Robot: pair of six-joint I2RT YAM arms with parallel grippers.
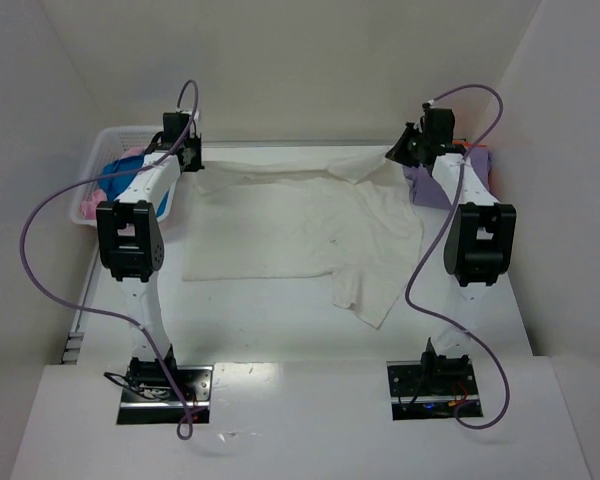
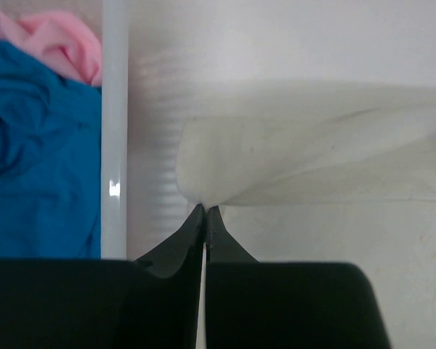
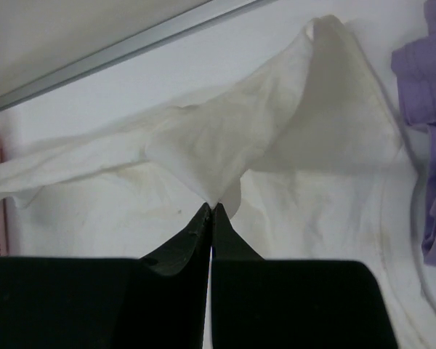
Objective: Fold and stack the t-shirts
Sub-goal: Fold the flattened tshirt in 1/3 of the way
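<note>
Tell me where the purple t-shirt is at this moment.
In the top view the purple t-shirt lies at the far right of the table, partly hidden by the right arm, just right of the cream-white t-shirt.

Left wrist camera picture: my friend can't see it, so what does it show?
The left end effector is shut on an edge of the cream-white t-shirt, above the white table. Left of it, past a white basket rim, lie a blue t-shirt and a pink one.
</note>
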